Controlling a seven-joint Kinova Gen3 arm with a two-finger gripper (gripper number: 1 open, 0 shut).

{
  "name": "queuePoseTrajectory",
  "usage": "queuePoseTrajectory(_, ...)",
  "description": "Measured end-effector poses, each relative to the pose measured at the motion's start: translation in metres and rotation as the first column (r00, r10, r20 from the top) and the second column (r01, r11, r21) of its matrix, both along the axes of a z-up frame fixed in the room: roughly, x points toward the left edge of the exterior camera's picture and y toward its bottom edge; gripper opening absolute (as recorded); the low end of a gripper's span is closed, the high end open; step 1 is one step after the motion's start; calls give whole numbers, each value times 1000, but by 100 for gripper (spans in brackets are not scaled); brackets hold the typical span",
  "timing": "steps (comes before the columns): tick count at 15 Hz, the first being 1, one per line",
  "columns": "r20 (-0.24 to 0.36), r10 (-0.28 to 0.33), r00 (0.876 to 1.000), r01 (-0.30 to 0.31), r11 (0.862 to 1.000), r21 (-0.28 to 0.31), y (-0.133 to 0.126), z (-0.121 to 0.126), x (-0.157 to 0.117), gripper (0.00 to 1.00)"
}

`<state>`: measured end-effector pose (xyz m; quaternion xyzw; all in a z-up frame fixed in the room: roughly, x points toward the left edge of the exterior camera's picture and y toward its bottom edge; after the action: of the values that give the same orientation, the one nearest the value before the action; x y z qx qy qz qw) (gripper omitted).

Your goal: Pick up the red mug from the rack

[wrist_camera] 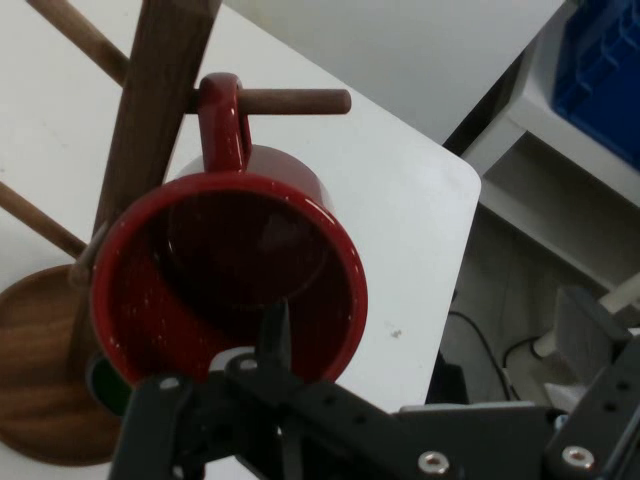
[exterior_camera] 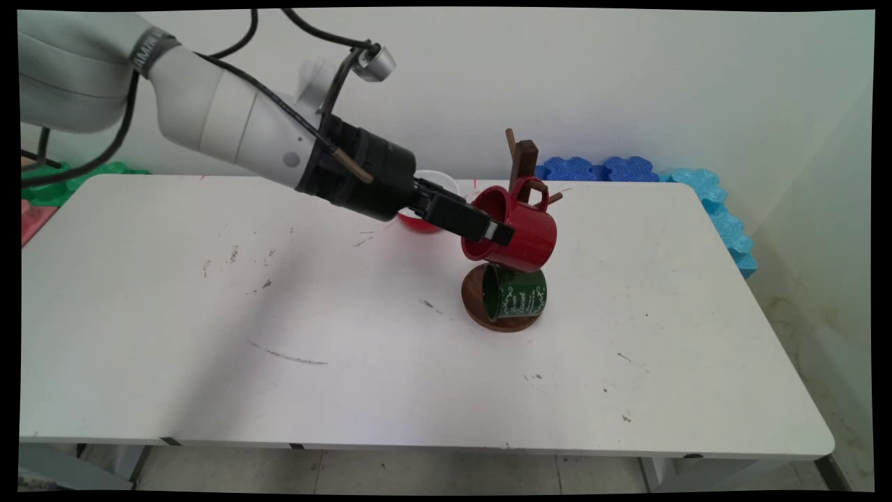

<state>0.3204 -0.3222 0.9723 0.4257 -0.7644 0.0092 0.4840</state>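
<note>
A red mug (exterior_camera: pixel 531 236) (wrist_camera: pixel 230 270) hangs tilted on a wooden mug tree (exterior_camera: pixel 523 159) (wrist_camera: pixel 150 120), its handle hooked over a peg (wrist_camera: pixel 300 100). My gripper (exterior_camera: pixel 499 233) (wrist_camera: pixel 255 362) comes in from the left and is open at the red mug's rim, one finger inside and one outside. Below it a green mug (exterior_camera: pixel 519 293) (wrist_camera: pixel 105 387) with white lettering hangs low on the same tree, just above the round wooden base (exterior_camera: pixel 477 309) (wrist_camera: pixel 40 370).
A red-and-white bowl (exterior_camera: pixel 442 181) sits behind my hand, mostly hidden. Blue foam tiles (exterior_camera: pixel 599 169) and cyan ones (exterior_camera: pixel 721 213) line the table's far right edge. Green foam (exterior_camera: pixel 49 183) and red foam (exterior_camera: pixel 33 217) lie off the left end.
</note>
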Motion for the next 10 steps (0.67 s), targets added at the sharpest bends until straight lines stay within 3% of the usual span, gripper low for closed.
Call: queuePoseTrajectory(10,-24,35,999,-34,999,21,-9,-11,-17,100)
